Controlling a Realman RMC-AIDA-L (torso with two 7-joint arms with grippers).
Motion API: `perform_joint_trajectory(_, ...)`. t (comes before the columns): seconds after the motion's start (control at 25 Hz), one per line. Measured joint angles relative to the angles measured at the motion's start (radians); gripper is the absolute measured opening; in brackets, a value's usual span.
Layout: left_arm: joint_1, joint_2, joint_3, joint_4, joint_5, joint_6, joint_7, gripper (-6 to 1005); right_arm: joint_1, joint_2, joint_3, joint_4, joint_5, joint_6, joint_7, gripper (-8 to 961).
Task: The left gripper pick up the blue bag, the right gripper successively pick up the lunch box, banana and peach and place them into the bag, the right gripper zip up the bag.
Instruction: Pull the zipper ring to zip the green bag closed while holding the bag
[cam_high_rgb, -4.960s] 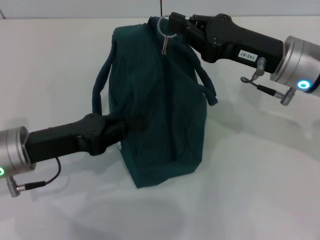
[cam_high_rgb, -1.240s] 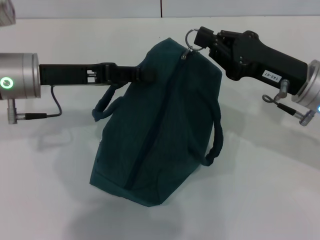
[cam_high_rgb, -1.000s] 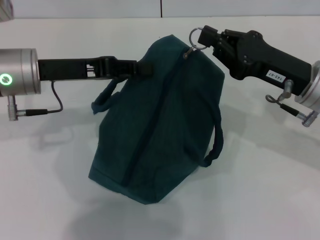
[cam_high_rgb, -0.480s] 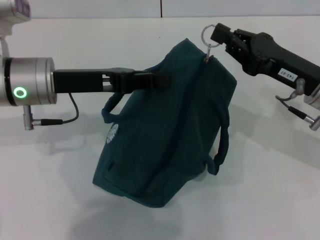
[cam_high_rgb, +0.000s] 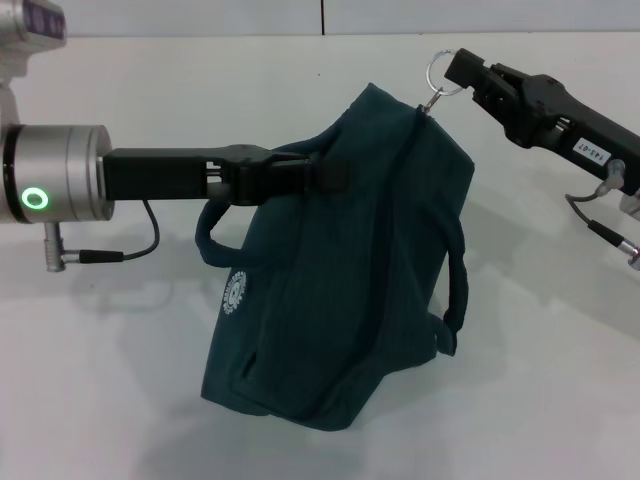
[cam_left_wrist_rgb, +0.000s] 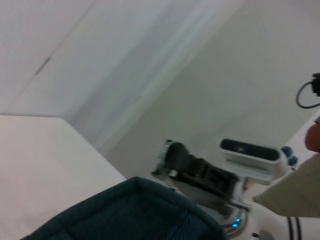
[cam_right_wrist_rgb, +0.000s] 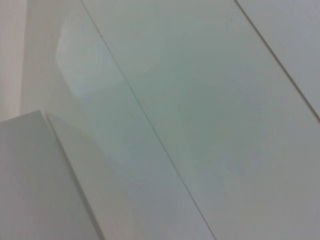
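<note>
The blue bag (cam_high_rgb: 350, 270) hangs tilted over the white table (cam_high_rgb: 540, 390), zipper closed along its top. My left gripper (cam_high_rgb: 325, 175) reaches in from the left and is shut on the bag's upper side near a handle. At the bag's top right corner my right gripper (cam_high_rgb: 456, 68) is shut on the metal ring pull (cam_high_rgb: 438, 72). The left wrist view shows the bag's top edge (cam_left_wrist_rgb: 140, 212), with the right gripper (cam_left_wrist_rgb: 175, 156) beyond it. The lunch box, banana and peach are out of view. Only pale wall panels appear in the right wrist view.
One loop handle (cam_high_rgb: 456, 290) dangles on the bag's right side and the other (cam_high_rgb: 208, 235) hangs under my left arm. A white round logo (cam_high_rgb: 234, 292) faces left. A wall seam runs behind the table's far edge (cam_high_rgb: 322, 15).
Both arms have shifted to the right, carrying the bag with them. Over five seconds the left gripper moved from the bag's lower side to its upper side, and the logo turned into view.
</note>
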Motion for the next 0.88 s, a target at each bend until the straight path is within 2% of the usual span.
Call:
perform_joint_trajectory(0.2, 0.001, 0.000, 0.005, -0.001, -0.021, 0.023, 0.003, 51, 0.002, 0.000, 0.002, 0.013, 0.004, 0.013, 0.000, 11)
perform_joint_trajectory(0.48, 0.008, 0.000, 0.059, 0.002, -0.084, 0.038, 0.004, 50, 0.018, 0.000, 0.016, 0.054, 0.005, 0.060, 0.004, 11)
perform_joint_trajectory(0.88, 0.008, 0.000, 0.064, -0.005, -0.090, 0.047, 0.002, 49, 0.030, 0.001, 0.025, 0.067, 0.005, 0.071, 0.006, 11)
